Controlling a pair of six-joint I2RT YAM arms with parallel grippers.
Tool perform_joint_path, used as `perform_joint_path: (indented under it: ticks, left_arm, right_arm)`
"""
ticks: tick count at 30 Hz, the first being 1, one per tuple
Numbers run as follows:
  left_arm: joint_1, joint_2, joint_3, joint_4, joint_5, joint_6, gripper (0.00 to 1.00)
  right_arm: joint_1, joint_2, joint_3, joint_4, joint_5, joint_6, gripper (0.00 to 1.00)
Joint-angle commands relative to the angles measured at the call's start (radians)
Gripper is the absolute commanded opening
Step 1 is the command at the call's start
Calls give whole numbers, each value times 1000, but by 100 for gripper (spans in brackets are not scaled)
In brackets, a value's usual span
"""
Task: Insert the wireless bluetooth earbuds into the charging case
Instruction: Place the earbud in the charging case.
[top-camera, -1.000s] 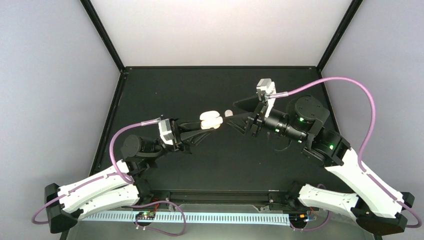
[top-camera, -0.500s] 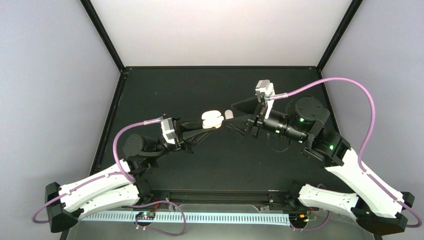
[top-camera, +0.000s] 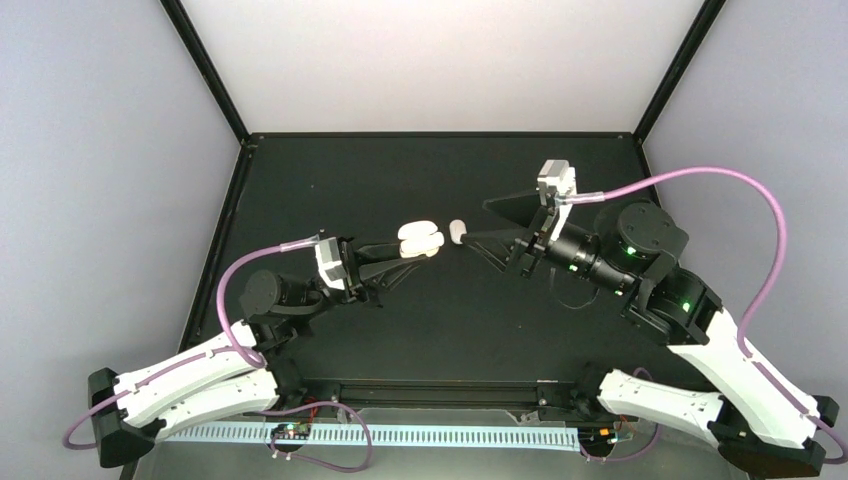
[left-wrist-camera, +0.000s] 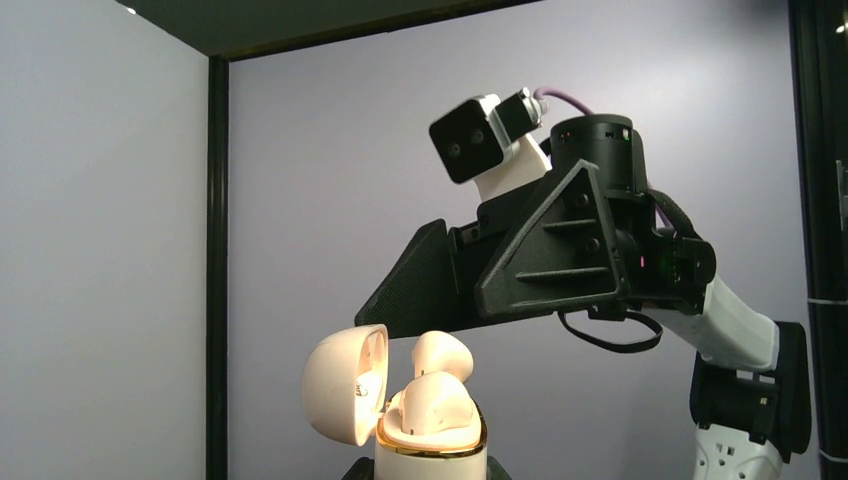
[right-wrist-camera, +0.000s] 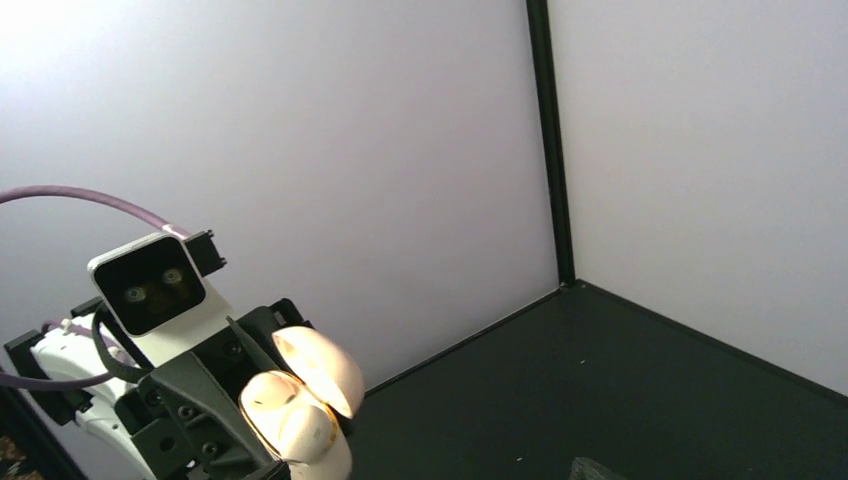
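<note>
a black table (top-camera: 440, 320) is enclosed by pale grey walls (top-camera: 100, 200) (black posts (top-camera: 205, 70) at the corners), the rear one lit brightest.

Overhead camera behind arms (top-camera: 200, 375); wrist cameras (left-wrist-camera: 470, 140) face-to-face, charging case (left-wrist-camera: 345, 385) in both.

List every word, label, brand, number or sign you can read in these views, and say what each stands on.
No text can be read in any view.
Charging case: plain, no brand or marking shows.
Wrist camera housings: no label visible.
Small circuit boards: any print is too small to read.
</note>
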Motion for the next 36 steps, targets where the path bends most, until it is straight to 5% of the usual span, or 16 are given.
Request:
perform_joint_path:
  ticks: [1,36]
  left_arm:
    - [-4,-35,16,14,-2,-12,2]
    - [-4,-24,4,34,8,-19,1]
  right_arm:
    - [6,0,14,-46,70,-12,72]
    - [6,85,38,31,-68,33,72]
